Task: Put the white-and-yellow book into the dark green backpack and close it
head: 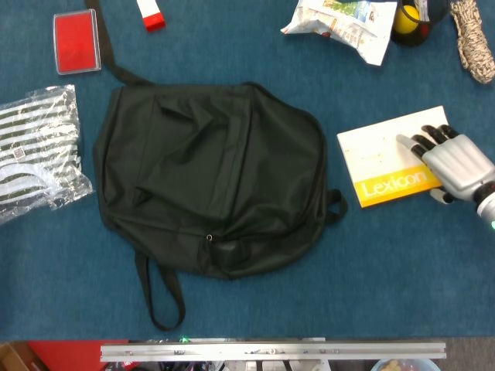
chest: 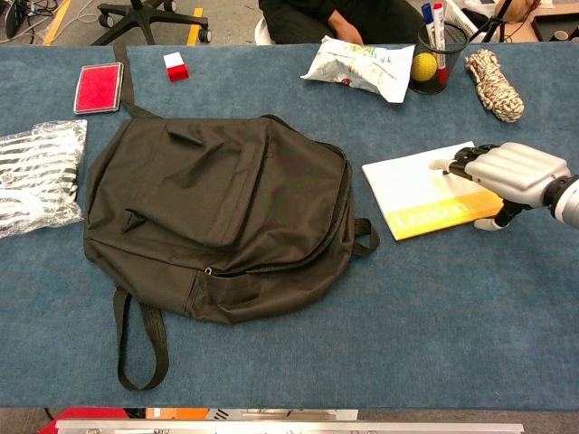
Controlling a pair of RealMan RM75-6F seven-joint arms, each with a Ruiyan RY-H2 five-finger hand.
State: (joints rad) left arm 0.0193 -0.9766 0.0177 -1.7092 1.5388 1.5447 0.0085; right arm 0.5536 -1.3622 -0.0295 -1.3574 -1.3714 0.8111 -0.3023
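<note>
The dark green backpack [head: 209, 178] lies flat and slack in the middle of the desk [head: 325, 294], soft cloth that looks likely to sag when lifted, its zip apparently closed. Just to its right, apart from it, the white-and-yellow book [head: 383, 158] lies flat: thin, stiff, probably light, with a smooth cover. The right hand [head: 452, 164] rests on its right edge, fingers curled over the top, thumb below; that edge seems the best hold.

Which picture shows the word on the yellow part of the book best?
The head view: the book lies flat under it and "Lexicon" reads clearly. In the chest view the book is slanted and the word looks faint.
</note>
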